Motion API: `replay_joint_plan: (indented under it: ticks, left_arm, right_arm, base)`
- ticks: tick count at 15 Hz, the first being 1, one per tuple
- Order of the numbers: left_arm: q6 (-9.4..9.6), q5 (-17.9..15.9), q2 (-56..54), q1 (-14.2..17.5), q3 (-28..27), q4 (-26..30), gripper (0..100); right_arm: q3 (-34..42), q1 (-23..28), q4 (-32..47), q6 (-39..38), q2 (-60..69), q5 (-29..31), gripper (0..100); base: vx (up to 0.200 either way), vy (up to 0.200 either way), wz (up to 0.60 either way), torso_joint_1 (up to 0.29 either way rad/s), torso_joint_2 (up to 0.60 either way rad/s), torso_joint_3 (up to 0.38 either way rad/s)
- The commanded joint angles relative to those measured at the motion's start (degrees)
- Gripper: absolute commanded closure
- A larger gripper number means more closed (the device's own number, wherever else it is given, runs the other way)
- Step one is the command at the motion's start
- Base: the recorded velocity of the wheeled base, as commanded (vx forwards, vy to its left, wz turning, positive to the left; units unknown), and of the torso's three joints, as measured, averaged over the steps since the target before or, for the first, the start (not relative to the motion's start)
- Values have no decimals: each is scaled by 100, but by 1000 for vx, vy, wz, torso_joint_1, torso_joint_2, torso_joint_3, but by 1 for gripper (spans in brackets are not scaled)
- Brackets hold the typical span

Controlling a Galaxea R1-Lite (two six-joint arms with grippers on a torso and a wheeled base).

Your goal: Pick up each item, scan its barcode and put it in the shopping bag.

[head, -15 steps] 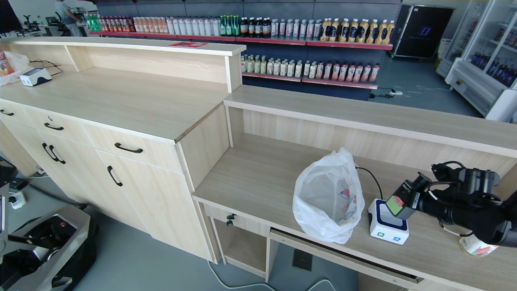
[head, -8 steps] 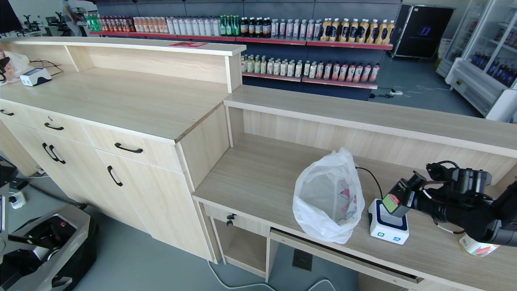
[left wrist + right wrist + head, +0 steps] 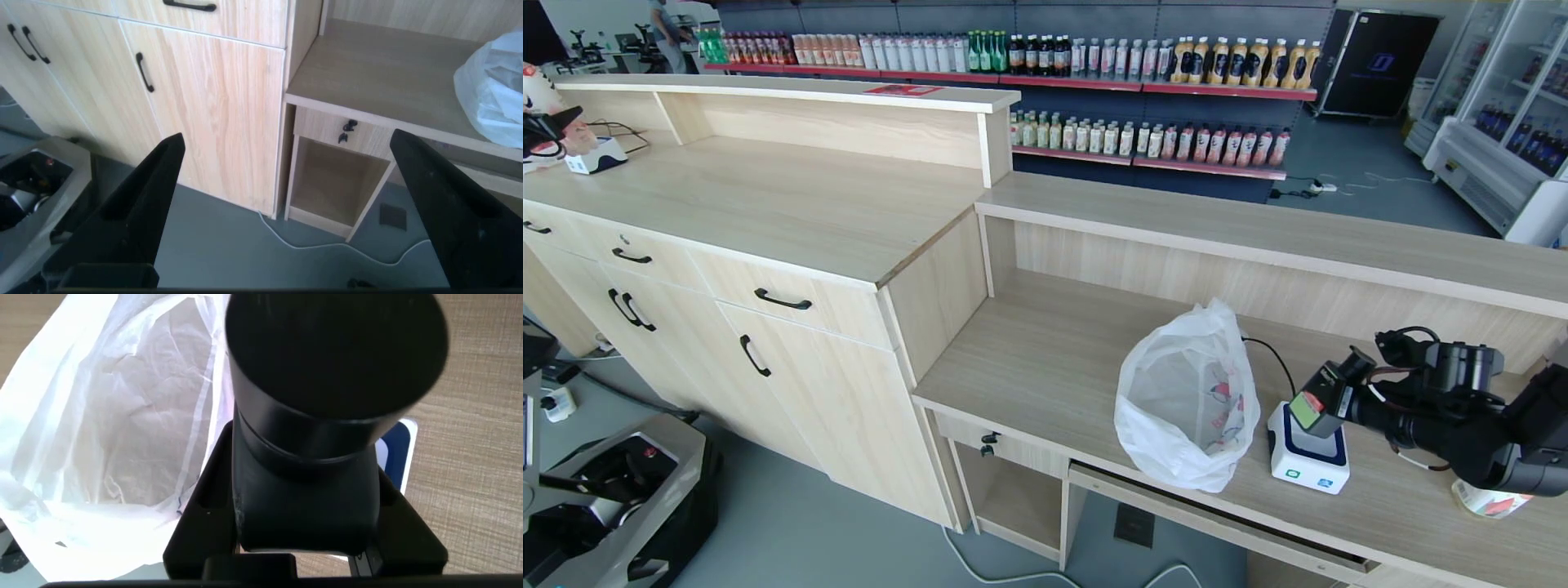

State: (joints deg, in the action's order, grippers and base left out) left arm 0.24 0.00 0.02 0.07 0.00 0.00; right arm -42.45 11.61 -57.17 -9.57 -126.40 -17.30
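My right hand (image 3: 1339,390) grips a dark cylindrical container with green-and-red label (image 3: 1308,406) just above the white-and-blue box scanner (image 3: 1305,472). The white plastic shopping bag (image 3: 1184,400) stands just beside that scanner. My left hand (image 3: 286,212) gapes wide.

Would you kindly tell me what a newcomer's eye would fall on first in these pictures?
The right gripper holds a dark item just above the white-and-blue scanner on the lower counter. Beside the scanner stands the open white shopping bag. Behind the counter, shelves carry long rows of bottles.
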Motion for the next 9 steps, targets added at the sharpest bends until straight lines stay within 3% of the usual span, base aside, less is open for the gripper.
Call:
replay_joint_plan:
  ticks: [1,9]
  left_arm:
    - [2,0,-2,1,0,0,0]
    - [2,0,-2,1,0,0,0]
  right_arm:
    - [8,0,-4,-1,-16,-2,100]
    - [-62,0,-4,17,-60,-2,100]
  base:
    - [0,0,0,0,0,0]
    - [0,0,0,0,0,0]
